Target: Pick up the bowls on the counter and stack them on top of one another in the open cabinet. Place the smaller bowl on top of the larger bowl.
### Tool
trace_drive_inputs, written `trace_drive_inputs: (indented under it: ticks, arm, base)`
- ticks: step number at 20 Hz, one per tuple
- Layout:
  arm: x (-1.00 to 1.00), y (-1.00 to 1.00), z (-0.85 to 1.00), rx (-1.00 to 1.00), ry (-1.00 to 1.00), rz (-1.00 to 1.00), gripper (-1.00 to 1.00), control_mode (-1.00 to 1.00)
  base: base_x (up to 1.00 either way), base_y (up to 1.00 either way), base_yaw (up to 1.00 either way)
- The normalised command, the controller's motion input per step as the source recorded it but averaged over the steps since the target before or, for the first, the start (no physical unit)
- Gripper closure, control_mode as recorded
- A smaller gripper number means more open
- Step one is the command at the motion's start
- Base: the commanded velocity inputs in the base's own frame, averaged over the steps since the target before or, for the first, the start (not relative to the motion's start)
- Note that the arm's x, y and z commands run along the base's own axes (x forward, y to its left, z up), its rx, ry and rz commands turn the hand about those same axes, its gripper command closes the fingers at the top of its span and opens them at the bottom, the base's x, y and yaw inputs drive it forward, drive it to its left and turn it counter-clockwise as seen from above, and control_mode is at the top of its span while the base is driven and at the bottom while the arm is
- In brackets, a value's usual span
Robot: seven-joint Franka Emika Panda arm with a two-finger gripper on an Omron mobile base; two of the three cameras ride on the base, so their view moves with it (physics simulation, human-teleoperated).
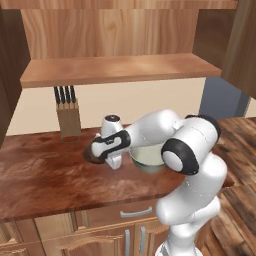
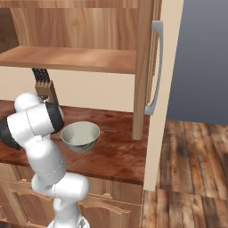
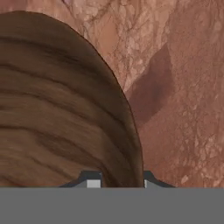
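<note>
In the hand view, the smaller bowl (image 3: pixel 61 109) takes the whole left part of the frame, and its dark brown rim runs in a curve from the upper left down to the bottom centre, exactly between the two finger tips of the gripper (image 3: pixel 118 180). One tip stands over the inside of the bowl and the other over the counter (image 3: pixel 183 87) outside the rim, so the jaws are open with a clear gap, and I judge that they straddle the rim of this bowl without holding it yet, although any contact would be hidden at the bottom edge. In the left base view, the gripper (image 1: pixel 105 156) is low at the centre left of the frame, and the brown bowl (image 1: pixel 91 152) shows just as a dark patch on the worktop behind it. The larger bowl (image 1: pixel 148 156) sits on the counter just to the right of the hand, near but apart from the brown one. The open cabinet (image 1: pixel 120 69) has its tan shelf across the upper part of the frame, well above both bowls. Since the small bowl must go on top, the important relation is that the grey-green bowl (image 2: pixel 80 135) is on the counter and not yet on the shelf. A thin rim grip could let the bowl tilt when it is lifted.
</note>
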Motion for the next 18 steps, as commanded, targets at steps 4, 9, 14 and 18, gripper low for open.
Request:
trace_drive_inputs:
  ticks: [4,9,14,18]
  arm:
    - [0.00,-0.01,0.83,0.01,-0.05,-0.01,1.00,-1.00]
    - [-0.27,-0.18,0.79,0.00,-0.04,-0.04,1.00,-1.00]
    - [-0.52,-0.34,0.67,0.00,-0.08,-0.07,1.00,-1.00]
    - [-0.64,-0.53,0.50,0.01,-0.10,-0.11,1.00,-1.00]
  base:
    - [0.00,0.00,0.00]
    - [0.00,0.00,0.00]
    - [0.00,0.00,0.00]
    - [0.00,0.00,0.00]
